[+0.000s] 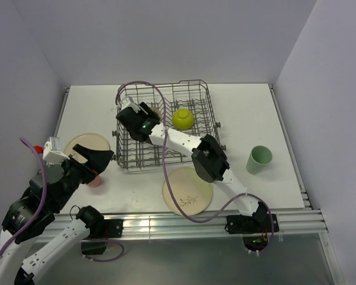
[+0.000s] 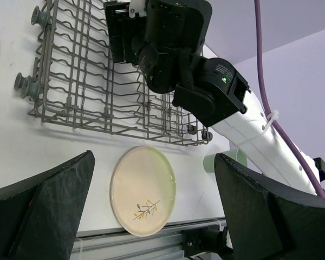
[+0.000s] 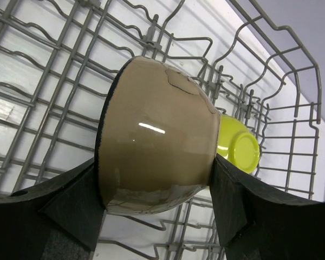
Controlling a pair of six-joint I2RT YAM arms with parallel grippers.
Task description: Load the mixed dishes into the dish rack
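A: R end effector (image 3: 154,206)?
B: Clamped on tan-sided bowl (image 3: 157,146) w/ dark rim, over dish rack (image 1: 139,160). Lime bowl (image 1: 183,118) sits upside down in rack nearby.
A: L end effector (image 2: 153,162)?
B: Fingers wide apart, nothing btwn. Sprig plate (image 1: 187,191) on worktop (image 1: 243,107) just in front of rack; mint cup (image 1: 259,159) to the right.

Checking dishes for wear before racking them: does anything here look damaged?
Yes. The tan bowl in the right hand, over the dish rack, has irregular flaked-looking patches in its coating near its base and along its lower side.
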